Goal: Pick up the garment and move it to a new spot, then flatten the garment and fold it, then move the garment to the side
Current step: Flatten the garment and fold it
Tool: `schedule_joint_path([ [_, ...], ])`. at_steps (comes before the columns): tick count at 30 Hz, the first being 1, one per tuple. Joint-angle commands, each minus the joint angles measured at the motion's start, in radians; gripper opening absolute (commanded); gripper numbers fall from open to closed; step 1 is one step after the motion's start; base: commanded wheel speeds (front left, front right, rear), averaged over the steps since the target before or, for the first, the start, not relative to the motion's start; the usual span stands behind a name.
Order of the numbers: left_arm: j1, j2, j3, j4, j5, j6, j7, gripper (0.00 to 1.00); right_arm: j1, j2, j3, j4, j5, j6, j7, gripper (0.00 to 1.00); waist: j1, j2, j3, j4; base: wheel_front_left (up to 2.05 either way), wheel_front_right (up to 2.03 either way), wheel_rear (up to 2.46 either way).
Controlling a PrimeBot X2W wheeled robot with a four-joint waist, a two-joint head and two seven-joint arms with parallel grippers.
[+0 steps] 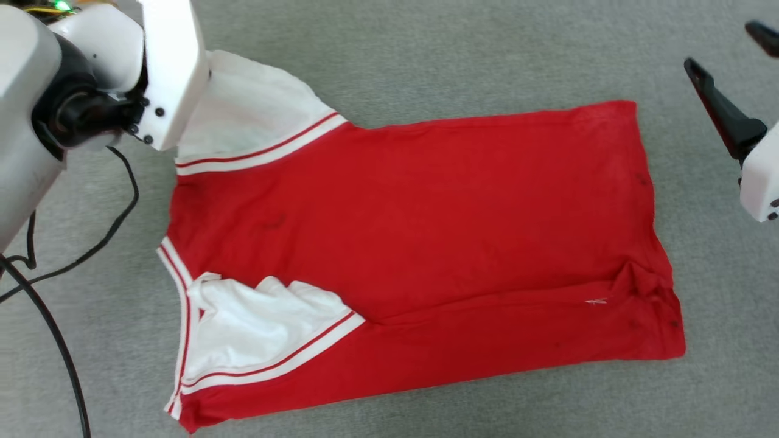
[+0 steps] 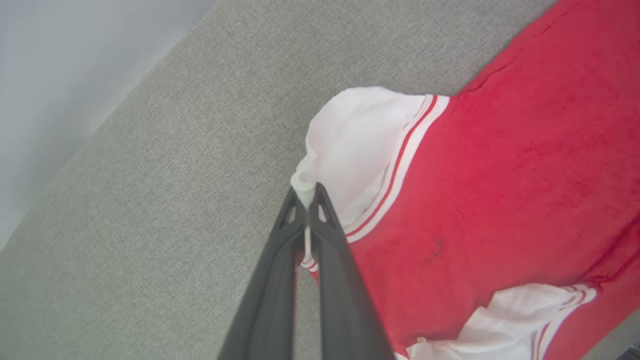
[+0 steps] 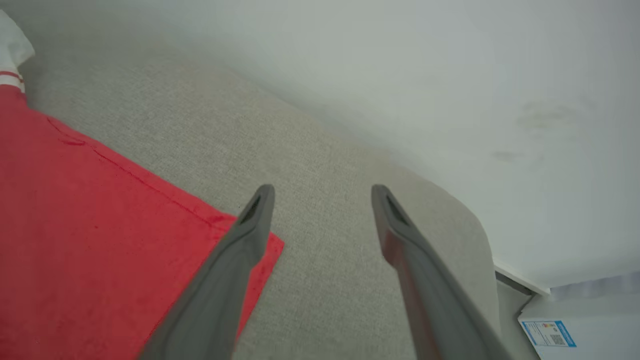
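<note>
The garment (image 1: pixel 426 231) lies on a grey woven surface (image 1: pixel 426 55).

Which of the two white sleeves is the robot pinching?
The far sleeve: its edge is clamped in the shut left jaws. The near sleeve lies loose, crumpled on the red body.

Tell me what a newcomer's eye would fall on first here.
The soft red jersey-style T-shirt with white, stripe-trimmed sleeves lies spread across the grey fabric surface. The left gripper is shut on the tip of one white sleeve, while the right gripper hangs open near the shirt's hem corner.
</note>
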Motion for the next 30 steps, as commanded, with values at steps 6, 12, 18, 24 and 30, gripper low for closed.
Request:
schedule_joint_path([
  [6, 0.009, 0.008, -0.033, -0.073, -0.017, 0.0, -0.044, 0.0, -0.12, -0.102, 0.144, 0.067, 0.174, -0.001, 0.313, 1.0, 0.0, 0.0, -0.011, 0.059, 0.0, 0.0, 0.0],
  [12, -0.017, 0.002, -0.055, -0.113, -0.014, 0.0, -0.072, 0.0, -0.228, -0.131, 0.257, 0.142, 0.311, -0.001, 0.543, 1.0, 0.0, 0.0, 0.025, 0.086, 0.0, 0.0, 0.0],
  [18, -0.043, -0.015, -0.07, -0.133, -0.012, 0.0, -0.094, 0.0, -0.303, -0.089, 0.264, 0.26, 0.424, -0.001, 0.698, 1.0, 0.0, 0.0, 0.067, 0.114, 0.0, 0.0, 0.0],
  [24, -0.071, -0.019, -0.085, -0.148, -0.011, 0.0, -0.114, 0.0, -0.323, -0.031, 0.242, 0.37, 0.432, -0.001, 0.708, 1.0, 0.0, 0.0, 0.104, 0.138, 0.0, 0.0, 0.0],
  [30, -0.09, -0.016, -0.098, -0.15, -0.017, 0.0, -0.128, 0.0, -0.27, 0.005, 0.301, 0.423, 0.431, -0.001, 0.704, 1.0, 0.0, 0.0, 0.127, 0.149, 0.0, 0.0, 0.0],
])
